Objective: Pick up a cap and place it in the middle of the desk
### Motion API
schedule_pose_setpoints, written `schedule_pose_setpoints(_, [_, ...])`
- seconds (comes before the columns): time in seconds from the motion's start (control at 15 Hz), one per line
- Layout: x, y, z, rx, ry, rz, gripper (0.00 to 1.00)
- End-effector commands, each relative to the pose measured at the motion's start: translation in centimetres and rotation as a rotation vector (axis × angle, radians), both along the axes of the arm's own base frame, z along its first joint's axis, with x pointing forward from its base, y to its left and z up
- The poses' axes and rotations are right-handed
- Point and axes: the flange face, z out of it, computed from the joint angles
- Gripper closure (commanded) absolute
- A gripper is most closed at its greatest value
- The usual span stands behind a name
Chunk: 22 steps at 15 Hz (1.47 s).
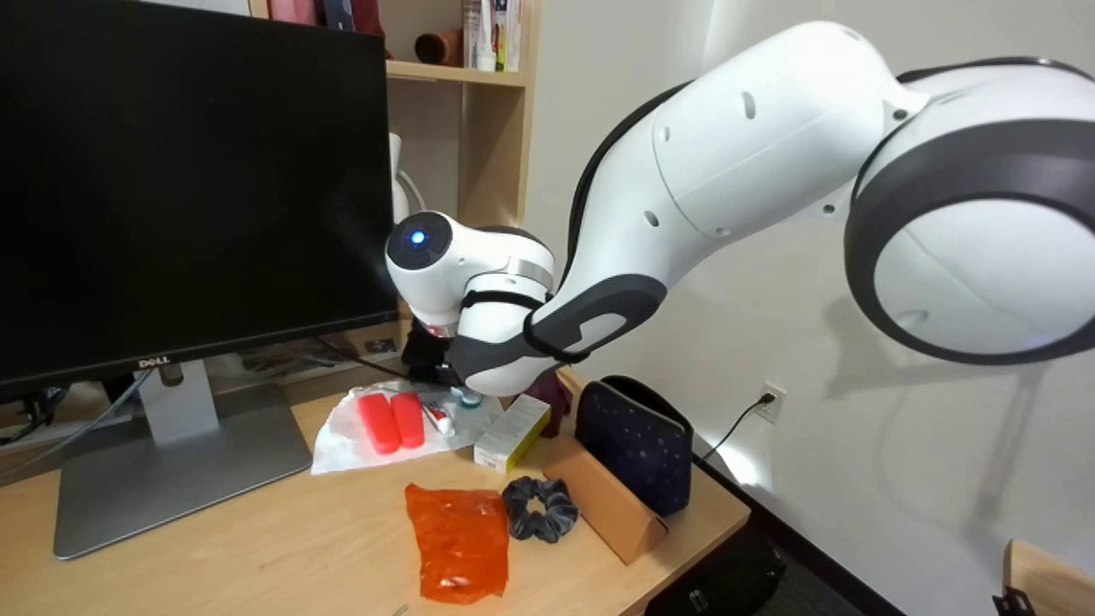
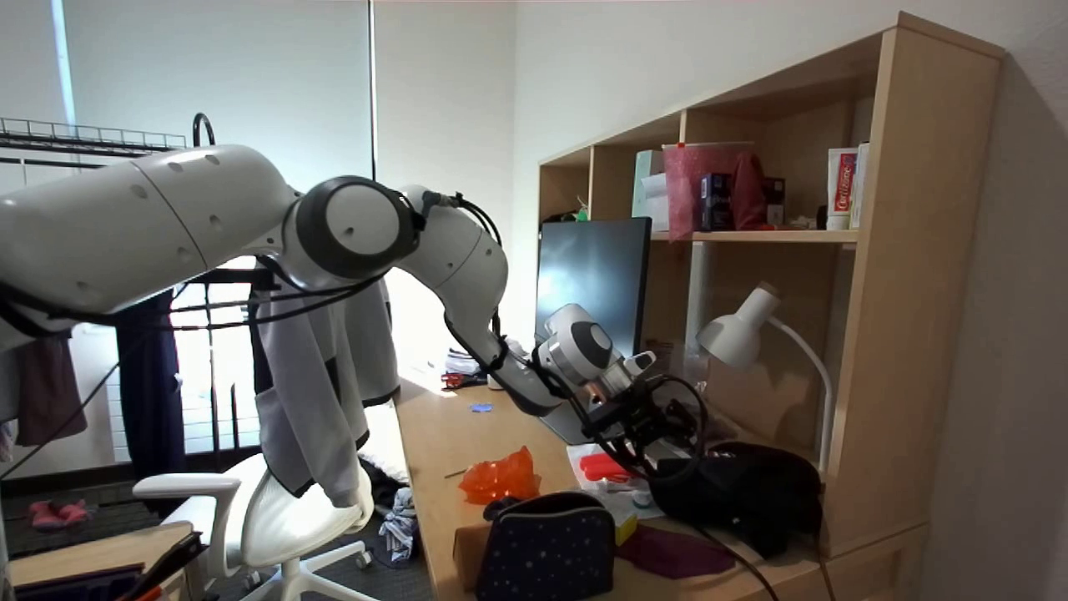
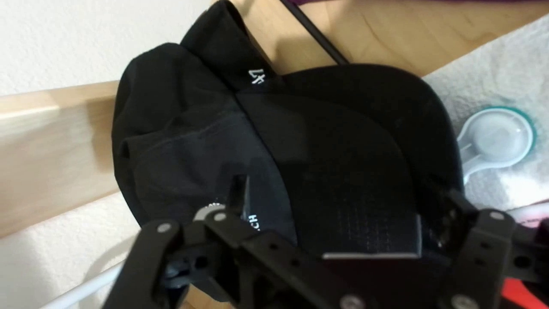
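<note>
A black cap (image 3: 351, 124) with small white marks fills most of the wrist view, its brim to the right. In an exterior view the black cap (image 2: 743, 492) lies at the shelf end of the desk (image 2: 450, 426). No grey cap shows in these views. My gripper (image 3: 332, 206) is open over the black cap, one finger above its front panel, the other near the brim edge. Contact cannot be told. In an exterior view the gripper (image 2: 647, 426) is dark and partly hidden by cables. The tan desk (image 1: 257, 556) also shows in an exterior view.
A monitor (image 1: 197, 188) stands on the desk. An orange bag (image 1: 462, 543), a scrunchie (image 1: 541, 510), a brown case (image 1: 603, 500), a starry pouch (image 1: 633, 445) and a white box (image 1: 511, 432) lie nearby. Red pieces (image 1: 392, 421) lie on a white cloth. A lamp (image 2: 738, 334) and shelf (image 2: 926, 334) stand close.
</note>
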Motion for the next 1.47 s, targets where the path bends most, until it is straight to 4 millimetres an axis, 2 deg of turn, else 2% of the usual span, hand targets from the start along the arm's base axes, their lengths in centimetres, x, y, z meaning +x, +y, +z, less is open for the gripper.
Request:
schedule_pose_setpoints(0.0, [1.2, -1.0, 0.1, -0.016, -0.036, 0.007, 0.00])
schedule_pose_setpoints(0.07, [1.3, -1.3, 0.3, -0.026, -0.045, 0.006, 0.00])
schedule_pose_setpoints(0.13, [1.4, -1.6, 0.4, -0.029, -0.049, 0.003, 0.17])
schedule_pose_setpoints(0.2, [1.4, -1.8, 0.4, -0.033, -0.043, 0.009, 0.26])
schedule_pose_setpoints(0.6, [1.6, -2.4, 0.6, -0.026, -0.060, 0.004, 0.65])
schedule_pose_setpoints(0.87, [1.7, -3.2, 2.1, 0.015, -0.094, -0.021, 0.90])
schedule_pose_setpoints(1.07, [1.7, -4.8, 4.8, 0.077, -0.181, -0.065, 0.96])
schedule_pose_setpoints(1.4, [1.0, -8.2, 11.5, 0.146, -0.399, -0.160, 0.92])
